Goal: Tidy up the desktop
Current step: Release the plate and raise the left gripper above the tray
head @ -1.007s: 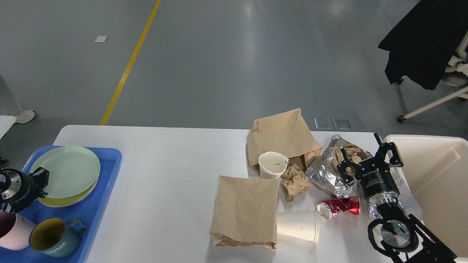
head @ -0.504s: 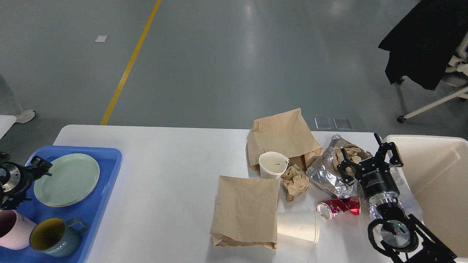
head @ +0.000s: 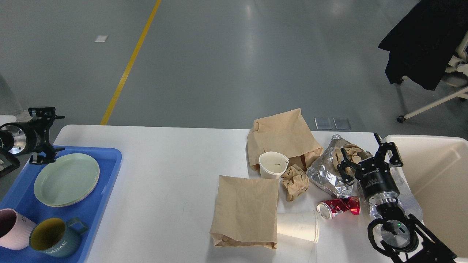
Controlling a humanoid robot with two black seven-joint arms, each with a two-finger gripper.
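Note:
The white desktop carries litter on its right half: a flat brown paper bag, a second brown bag, an upright paper cup, a paper cup lying on its side, a crumpled brown paper ball, a silver foil bag and a crushed red can. My right gripper is open and empty, over the right end of the foil bag. My left gripper is open and empty, above the far left corner of the blue tray.
The blue tray holds stacked green plates, a pink mug and a teal mug. A cream bin stands at the right end of the desktop. A chair draped in black cloth is on the floor beyond.
The green plate that was tilted at my left gripper now lies flat on the stack. My left gripper has let go and moved up and back from the tray. The right arm has not moved.

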